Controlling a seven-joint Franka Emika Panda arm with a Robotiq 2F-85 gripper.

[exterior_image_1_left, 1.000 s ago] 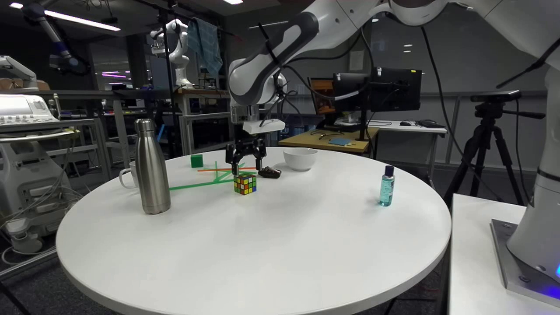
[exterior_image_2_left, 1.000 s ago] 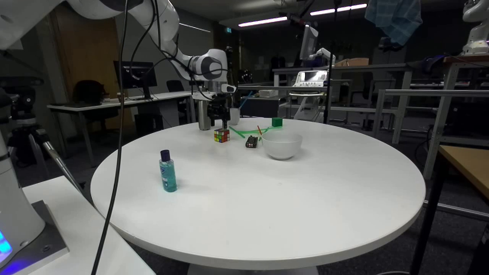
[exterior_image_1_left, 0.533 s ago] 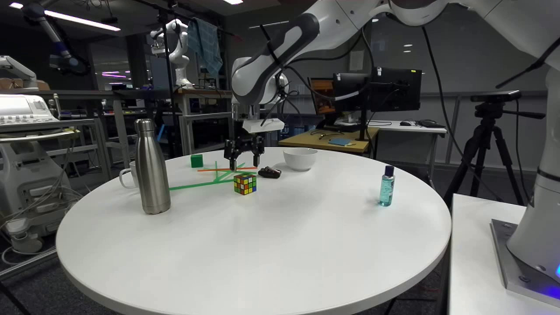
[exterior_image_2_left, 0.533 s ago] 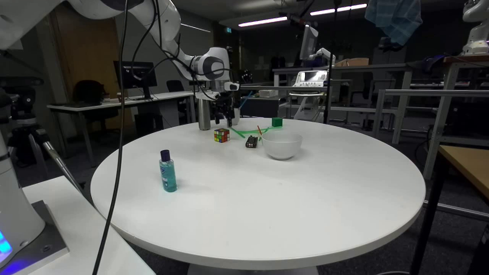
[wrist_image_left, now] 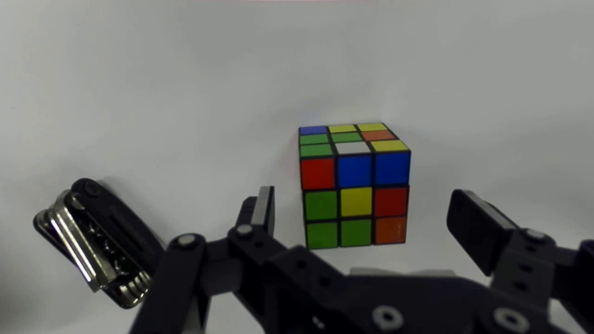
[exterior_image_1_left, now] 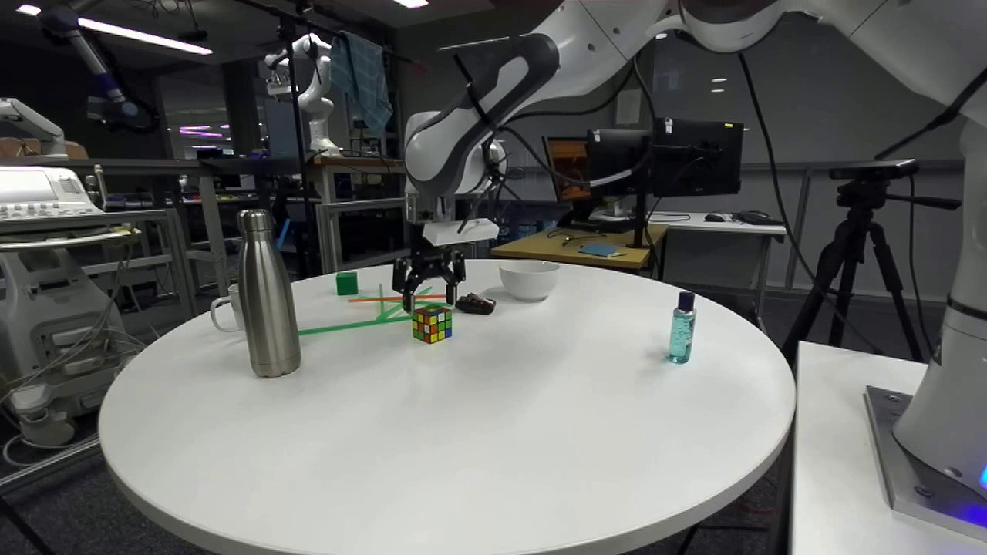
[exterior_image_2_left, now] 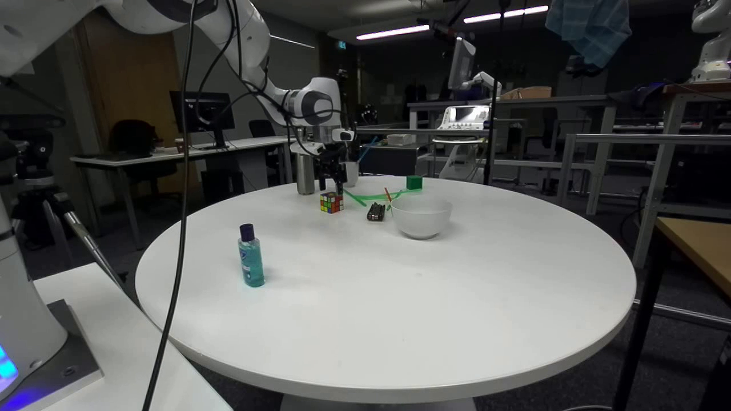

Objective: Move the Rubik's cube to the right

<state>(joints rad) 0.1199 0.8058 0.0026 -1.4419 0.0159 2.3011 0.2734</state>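
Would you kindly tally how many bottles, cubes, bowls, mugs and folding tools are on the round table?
Bottles: 2 (steel bottle and teal bottle)
Cubes: 2 (Rubik's cube and green cube)
Bowls: 1 (white bowl)
Mugs: 1 (white mug)
Folding tools: 1 (dark folding tool)
Total: 7

A smooth white robot arm [exterior_image_1_left: 605, 35], patched with dark grey, is strung with black cables [exterior_image_2_left: 182, 234]; at lower left of an exterior view, its white base [exterior_image_2_left: 28, 319] is lit blue. The black gripper [wrist_image_left: 364, 206] is studded with silver screws [wrist_image_left: 186, 239].
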